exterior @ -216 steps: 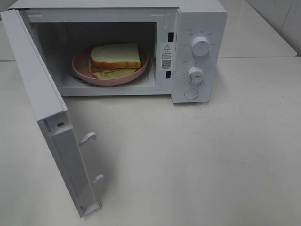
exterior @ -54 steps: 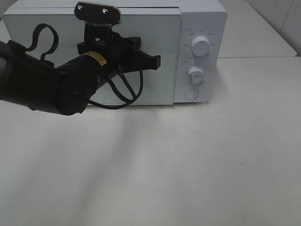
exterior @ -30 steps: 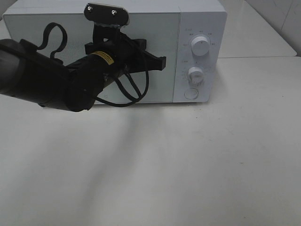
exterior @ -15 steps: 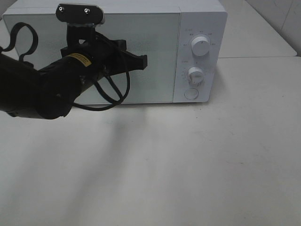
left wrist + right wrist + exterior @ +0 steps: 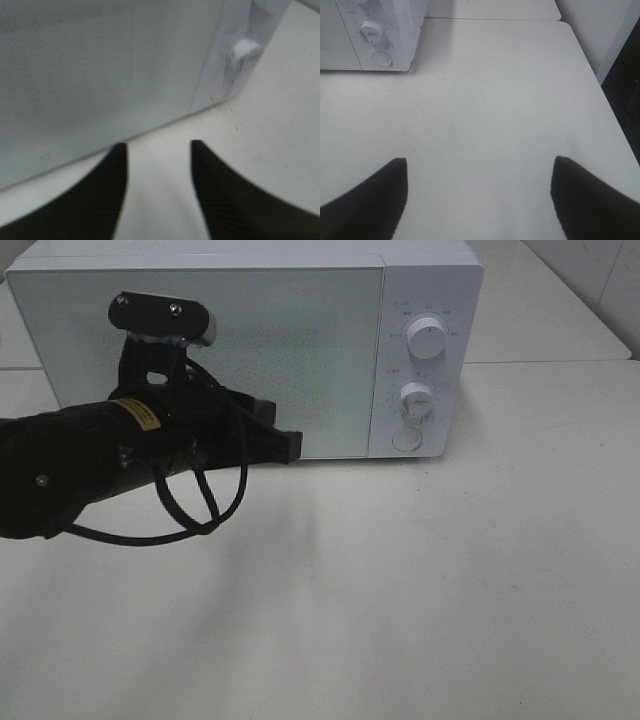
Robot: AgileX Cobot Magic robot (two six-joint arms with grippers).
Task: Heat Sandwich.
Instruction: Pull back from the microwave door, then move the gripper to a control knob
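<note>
With the microwave door (image 5: pixel 300 340) sitting shut, the left fingers (image 5: pixel 95 200) and right fingers (image 5: pixel 365 200) are hanging apart and empty, so only setting the upper-right dials (image 5: pixel 428 340) is seemingly remaining.

The microwave door (image 5: pixel 250 350), wide open earlier, is now shut flat, so the sandwich and its pink plate no longer show. The left arm (image 5: pixel 80 470), absent at first and then pressed high against the door, has dropped lower and drawn back toward the left. The left gripper (image 5: pixel 285 445) now sits off the door near its bottom edge. Its fingers (image 5: pixel 112 170), closed a second ago, are parted.
</note>
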